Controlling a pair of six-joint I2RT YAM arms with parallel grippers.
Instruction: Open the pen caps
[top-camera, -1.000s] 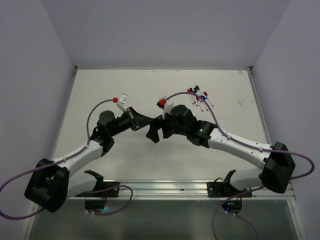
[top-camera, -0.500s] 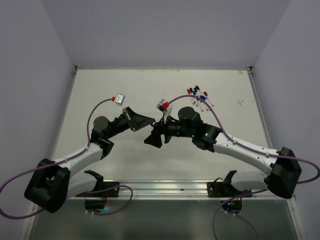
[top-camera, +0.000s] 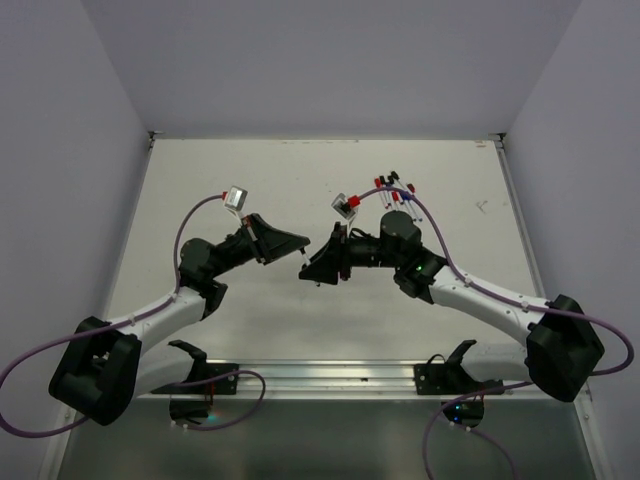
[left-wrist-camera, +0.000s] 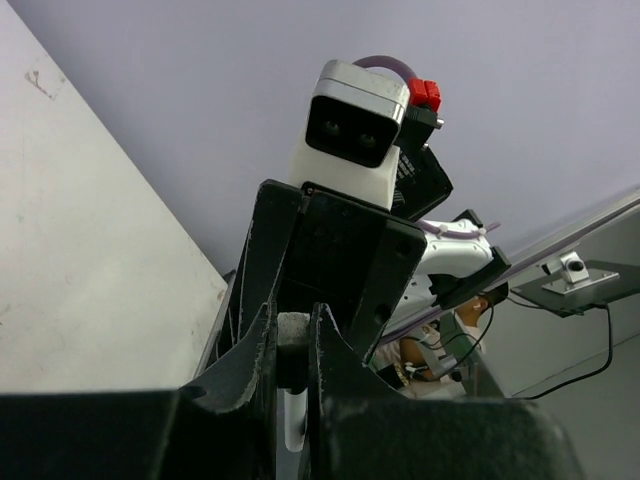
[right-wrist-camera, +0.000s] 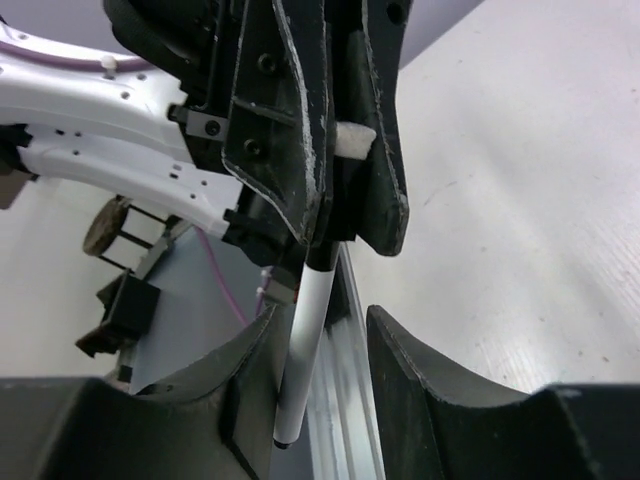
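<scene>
Since the pen, clamped in my left pincer above the middle of the surface, looks light, stiff and slick, my right pincer, jaws apart astride it, should grip its free end squarely.

You have a pale off-white tabletop with a silver metal rail along its near edge. Far beyond the rail, towards its right end, lies a loose bunch of thin white-barrelled pens (red, blue and black ends, closely packed). A small dark scuff sits further right.
</scene>
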